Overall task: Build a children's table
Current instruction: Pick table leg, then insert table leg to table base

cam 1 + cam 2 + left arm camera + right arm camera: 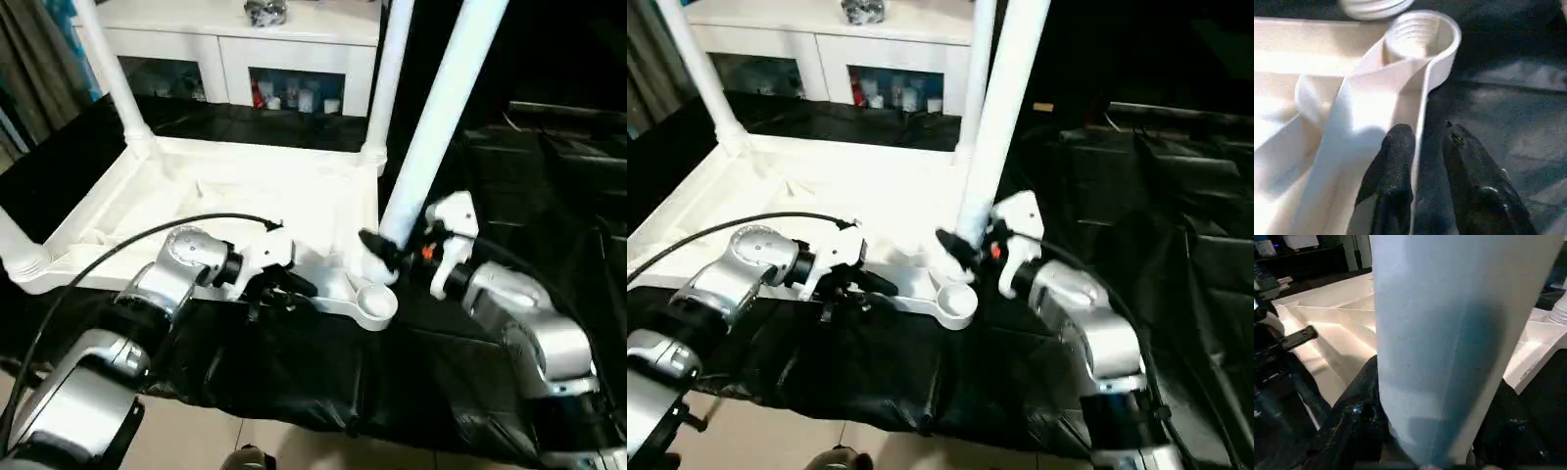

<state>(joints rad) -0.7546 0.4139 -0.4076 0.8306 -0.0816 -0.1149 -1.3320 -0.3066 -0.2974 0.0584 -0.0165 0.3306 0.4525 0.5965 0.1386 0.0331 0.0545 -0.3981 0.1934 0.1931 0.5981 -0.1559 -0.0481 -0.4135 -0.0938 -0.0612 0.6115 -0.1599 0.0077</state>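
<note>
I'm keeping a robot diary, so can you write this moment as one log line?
stage: last leg | right tool: holding fourth leg beside empty corner socket | left tool: straddling tabletop rim | legs already standing: three

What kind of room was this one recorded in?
Probably a home-like room or a lab set up as one: a white cabinet with glass-fronted compartments holding small items, a curtain at the side, black sheeting under the work.

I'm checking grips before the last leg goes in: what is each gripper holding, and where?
Right gripper: the loose leg, near its lower end. Left gripper: jaws straddle the tabletop rim by the empty socket.
</note>
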